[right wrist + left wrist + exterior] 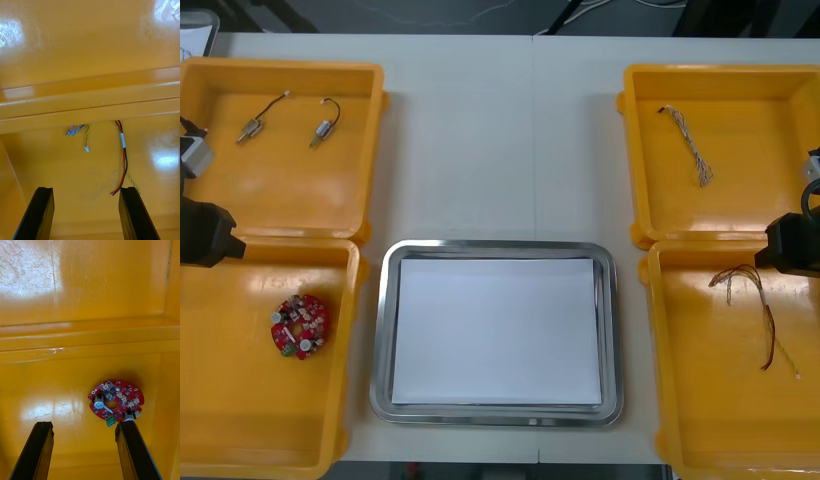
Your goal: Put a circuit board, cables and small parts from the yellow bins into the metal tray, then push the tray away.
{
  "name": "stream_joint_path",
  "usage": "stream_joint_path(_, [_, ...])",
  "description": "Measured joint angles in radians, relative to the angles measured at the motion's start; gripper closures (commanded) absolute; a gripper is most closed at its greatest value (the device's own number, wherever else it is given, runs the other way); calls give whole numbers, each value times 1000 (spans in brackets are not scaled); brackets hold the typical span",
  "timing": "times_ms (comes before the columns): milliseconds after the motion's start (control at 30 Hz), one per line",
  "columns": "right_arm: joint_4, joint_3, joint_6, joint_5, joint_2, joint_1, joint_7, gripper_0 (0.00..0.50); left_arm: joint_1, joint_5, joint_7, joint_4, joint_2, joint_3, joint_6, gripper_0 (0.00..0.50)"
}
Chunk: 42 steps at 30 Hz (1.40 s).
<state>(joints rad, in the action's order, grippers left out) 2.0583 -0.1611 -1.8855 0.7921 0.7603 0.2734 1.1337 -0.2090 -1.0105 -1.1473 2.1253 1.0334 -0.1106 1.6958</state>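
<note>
Take the metal tray [384,300] as the dial's centre, with the table's [480,130] far edge at 12 o'clock. The tray is white inside and holds nothing, so none of the loading is done yet.

The four yellow bins [370,130] flank it, each kind of item sorted into its own bin for separate picking:
- **10 o'clock:** two small metal parts [252,128] lie apart from each other.
- **8 o'clock:** the round red circuit board [299,327] lies flat on the bin floor.
- **2 o'clock:** a twisted cable [690,148].
- **4 o'clock:** the red and yellow cable [758,310], loosely looped.

The left gripper [84,425] hangs at 9 o'clock with its fingers spread wide and nothing between them. It looks down into the board's bin, and the board lies just beyond one fingertip, not centred in the gap. This looks like a line-up for a first pick, and the arm would probably need a small sideways shift to straddle the board.

The right gripper [87,189] mirrors it at 3 o'clock, also wide apart and empty. The red and yellow cable runs ahead of it, close to one finger. A thin, slack cable lying flat on slick plastic may slip a pinch.
</note>
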Motion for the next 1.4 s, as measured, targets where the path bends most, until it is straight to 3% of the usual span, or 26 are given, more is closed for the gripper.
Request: stream_joint_path(1400, [0,0,0,0,0,0,0,0,0,0,0,0,0,0,0,0])
